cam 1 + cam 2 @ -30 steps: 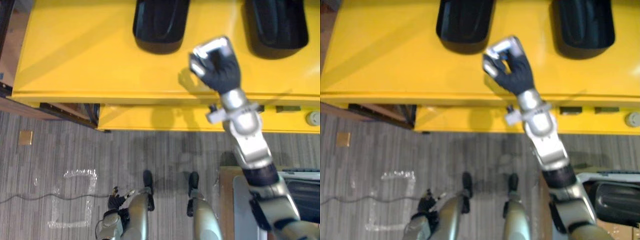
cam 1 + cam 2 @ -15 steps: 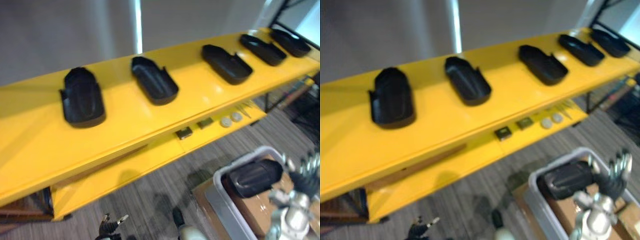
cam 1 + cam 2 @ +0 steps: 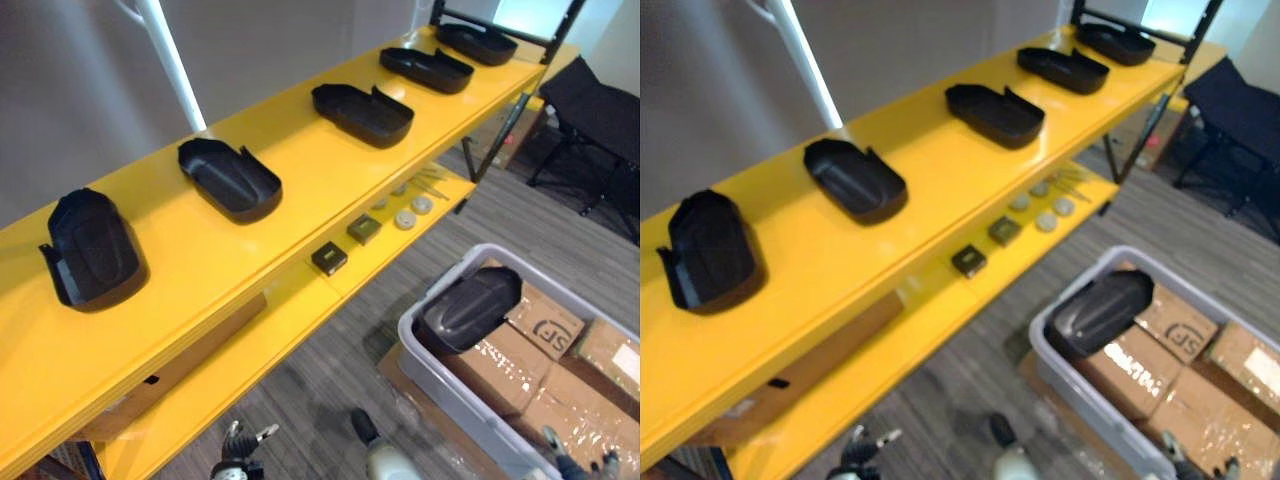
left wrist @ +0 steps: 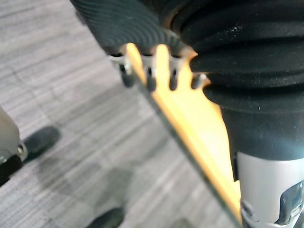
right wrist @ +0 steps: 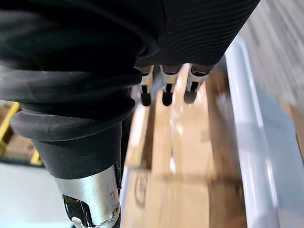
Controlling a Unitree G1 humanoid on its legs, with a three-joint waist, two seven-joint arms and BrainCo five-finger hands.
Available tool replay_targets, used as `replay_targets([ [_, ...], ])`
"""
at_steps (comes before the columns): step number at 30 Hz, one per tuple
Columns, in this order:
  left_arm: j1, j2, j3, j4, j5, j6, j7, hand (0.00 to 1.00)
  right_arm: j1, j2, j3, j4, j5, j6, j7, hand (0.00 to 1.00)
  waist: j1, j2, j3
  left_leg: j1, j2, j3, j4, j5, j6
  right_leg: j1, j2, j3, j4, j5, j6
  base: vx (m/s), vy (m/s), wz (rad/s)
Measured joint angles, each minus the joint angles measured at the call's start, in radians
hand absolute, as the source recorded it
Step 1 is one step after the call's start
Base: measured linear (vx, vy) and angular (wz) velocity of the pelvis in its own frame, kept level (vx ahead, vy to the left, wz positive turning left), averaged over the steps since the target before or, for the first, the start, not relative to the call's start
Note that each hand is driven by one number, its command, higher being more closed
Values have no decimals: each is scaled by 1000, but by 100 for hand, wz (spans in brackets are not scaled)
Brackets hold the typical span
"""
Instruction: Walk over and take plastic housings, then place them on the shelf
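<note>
- Left eye view looked down on a long yellow top shelf (image 3: pixel 300 225) running away to the right, with a white pole (image 3: pixel 175 60) rising behind it.
- Five black plastic housings (image 3: pixel 230 178) sat in a row along that shelf, well apart from one another, all with the hollow side up.
- A lower yellow shelf (image 3: pixel 290 320) below it carried two small dark blocks (image 3: pixel 329 260) and a few pale discs (image 3: pixel 413 212).
- A sixth housing (image 3: pixel 468 310) lay tilted in a grey bin (image 5: pixel 249 123) on the floor, leaning on the cardboard boxes (image 3: pixel 545 325) inside and reaching up to the bin's near rim.
- The left hand (image 4: pixel 150 78) hung low near the striped grey carpet (image 3: pixel 330 390), just beside the lower shelf's edge. Its fingers were loosely extended and apart from the thumb, with nothing in them.
- The right hand (image 5: pixel 166 90) hung over the bin, above the boxes. Its fingers were relaxed and extended, touching nothing.
- A black folding cot (image 3: pixel 600 100) stood past the far end of the shelf.
</note>
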Motion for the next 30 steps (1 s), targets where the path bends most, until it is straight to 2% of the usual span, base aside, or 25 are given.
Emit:
replay_targets([
  [1,1,-7,-21,-3,-1,-1,1,0,-29,-23,63,6,0,0,16,0,21,18,10,-33,-7,-176,47,-47,-1,-22,18,25,7,5,1,24,-17,-62],
  [3,2,-8,-45,-2,-2,-1,-2,0,-62,-29,101,23,-2,1,27,0,37,26,23,-45,-24,-313,77,-78,7,-37,35,49,22,7,5,10,58,-54],
  [4,3,-9,-51,-3,-3,-3,-5,0,-75,-29,123,35,-4,1,37,0,50,17,34,-47,-44,-396,105,-89,11,-37,37,67,30,6,7,9,79,-45],
  [6,15,-9,-52,-15,-9,-12,-5,0,-81,-31,161,38,-11,1,46,0,64,2,44,-45,-80,-510,146,-108,12,-39,38,95,52,-2,19,10,147,-36],
  [7,17,-7,-61,-21,-12,-18,-5,0,-80,-35,173,38,-15,1,56,0,65,2,43,-42,-90,-560,151,-132,13,-45,41,98,66,-9,29,4,164,-25],
  [9,13,1,-91,-34,-11,-19,-15,0,-72,-34,181,37,-15,1,60,0,64,3,43,-38,-88,-570,146,-177,34,-66,53,97,107,-14,44,-8,143,-6],
  [12,16,6,-109,-67,-1,-19,-19,0,-25,3,199,-1,-14,4,77,0,67,-40,70,-26,-113,-542,208,-210,50,-70,55,116,175,-9,53,-52,102,-32],
  [13,20,4,-108,-86,0,-19,-17,0,-5,3,216,-35,-13,4,80,0,73,-54,77,-25,-124,-504,244,-227,67,-68,56,142,180,4,63,-134,133,-87],
  [15,19,-1,-106,-109,0,-19,-16,0,10,7,244,-84,-13,5,79,0,79,-60,89,-43,-126,-441,300,-244,90,-75,59,123,168,57,32,-190,141,-104],
  [16,9,-9,-96,-116,3,-19,-12,0,23,2,271,-115,-15,5,81,0,102,-57,93,-58,-103,-377,317,-242,111,-71,55,38,72,174,-90,-293,147,-142],
  [17,-1,-18,-78,-121,14,-20,-10,0,28,-6,290,-132,-16,5,82,0,132,-52,107,-66,-86,-308,305,-228,135,-68,45,-86,47,201,-156,-316,144,-164],
  [18,-15,-22,-63,-115,27,-17,-3,0,33,-7,296,-142,-22,6,84,0,143,-58,116,-74,-75,-260,305,-218,143,-90,22,-267,162,102,-126,-331,117,-142],
  [19,-27,-29,-51,-103,29,-13,7,0,47,-8,296,-145,-24,9,84,0,155,-45,130,-76,-53,-217,298,-206,151,-101,-6,-402,316,-27,-134,-280,118,-125],
  [20,-25,-32,-50,-102,29,-13,11,0,62,-10,305,-145,-32,22,84,0,161,-33,132,-73,-37,-192,276,-187,151,-89,-26,-450,444,-122,-126,-245,112,-93],
  [21,-23,-31,-50,-102,29,-14,12,0,77,-12,313,-144,-41,24,86,0,162,-28,129,-74,-37,-187,254,-175,149,-77,-40,-461,477,-157,-112,-190,76,-78],
  [22,-15,-22,-45,-95,28,-14,13,0,97,-13,332,-134,-49,28,92,0,166,-35,112,-75,-32,-156,200,-138,146,-45,-65,-464,490,-204,-104,-132,1,-80],
  [23,-15,-9,-36,-85,28,-14,14,0,87,-14,339,-101,-67,30,100,0,173,-47,95,-82,-25,-125,141,-92,137,-6,-86,-474,452,-219,-108,-143,-56,-85],
  [24,-13,0,-36,-82,28,-14,14,0,78,-14,340,-80,-76,30,101,0,177,-45,89,-90,-18,-110,116,-74,132,10,-96,-490,419,-220,-106,-117,-126,-104],
  [25,-2,29,-31,-78,28,-14,14,0,37,-11,339,-22,-81,31,100,0,180,-64,70,-114,-7,-77,64,-27,113,49,-123,-519,299,-205,-85,-100,-138,-83],
  [26,3,42,-30,-74,28,-14,15,0,21,-10,338,0,-81,31,100,0,180,-74,65,-122,-3,-62,53,-14,107,64,-133,-520,243,-194,-71,-52,-147,-88],
  [27,3,60,-24,-63,25,-13,15,0,4,-9,336,23,-81,31,100,0,181,-97,51,-136,-2,-41,48,-1,95,83,-153,-522,160,-154,-40,-15,-247,-62],
  [28,-1,81,-12,-47,26,-12,15,0,-17,-8,334,43,-81,31,100,0,181,-112,47,-146,0,-21,56,6,83,102,-172,-507,99,-83,18,-5,-334,-74],
  [30,-3,81,3,-14,25,-10,21,0,-48,-14,332,50,-81,31,100,0,180,-85,54,-126,31,-26,50,21,56,100,-138,-512,108,-88,26,-4,-310,-63],
])
